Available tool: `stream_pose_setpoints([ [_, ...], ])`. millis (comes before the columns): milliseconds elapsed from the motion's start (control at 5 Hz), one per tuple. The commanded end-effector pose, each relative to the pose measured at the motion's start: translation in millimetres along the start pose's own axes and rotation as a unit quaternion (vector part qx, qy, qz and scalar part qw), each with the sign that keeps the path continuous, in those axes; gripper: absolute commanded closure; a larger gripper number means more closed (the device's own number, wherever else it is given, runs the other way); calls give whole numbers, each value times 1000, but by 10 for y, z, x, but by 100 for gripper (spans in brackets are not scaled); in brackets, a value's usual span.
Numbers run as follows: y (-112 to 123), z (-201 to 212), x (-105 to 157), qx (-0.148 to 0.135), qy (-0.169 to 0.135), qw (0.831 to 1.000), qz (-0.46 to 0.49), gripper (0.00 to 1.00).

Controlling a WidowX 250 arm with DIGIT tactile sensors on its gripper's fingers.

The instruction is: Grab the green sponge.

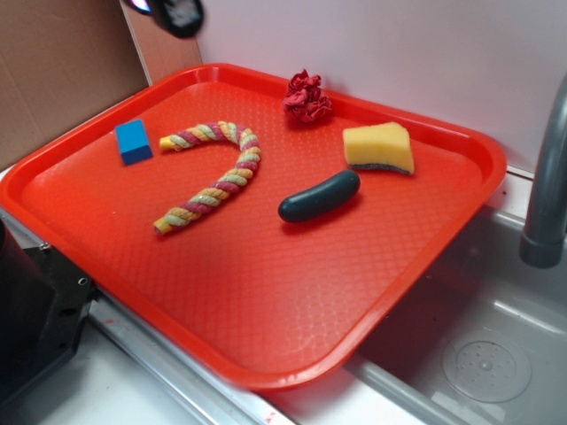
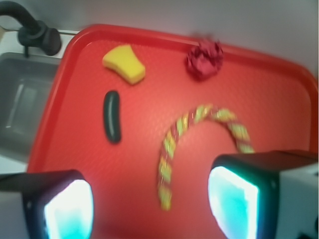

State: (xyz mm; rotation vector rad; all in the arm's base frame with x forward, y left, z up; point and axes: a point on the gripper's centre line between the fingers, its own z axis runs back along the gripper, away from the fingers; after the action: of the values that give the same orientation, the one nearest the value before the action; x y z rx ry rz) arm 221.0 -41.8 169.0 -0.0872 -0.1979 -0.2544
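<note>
Pincer spread wide, empty, high over tray | green sponge untouched at far edge, unobstructed for approach

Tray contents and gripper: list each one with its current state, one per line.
green sponge: lying on the tray, scouring layer at its lower edge, untouched.
dark green sausage-shaped object: lying on its side, near the sponge but apart.
rope toy: lying curved like a hook.
blue block: resting near the left rim.
red crumpled ball: sitting at the far rim.
red tray: flat, beside the sink.
gripper: open, holding nothing.
</note>
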Motion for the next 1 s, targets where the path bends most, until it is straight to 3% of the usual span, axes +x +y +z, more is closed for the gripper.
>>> stream_pose_setpoints([
  [0,-62,-450,594,19,-23,999,-44,0],
  [200,-116,-688,751,31,-21,997,-70,0],
  [600,-110,-1162,880,-9,3,995,-97,0],
  [800,-75,-1333,957,-3,18,995,-97,0],
])
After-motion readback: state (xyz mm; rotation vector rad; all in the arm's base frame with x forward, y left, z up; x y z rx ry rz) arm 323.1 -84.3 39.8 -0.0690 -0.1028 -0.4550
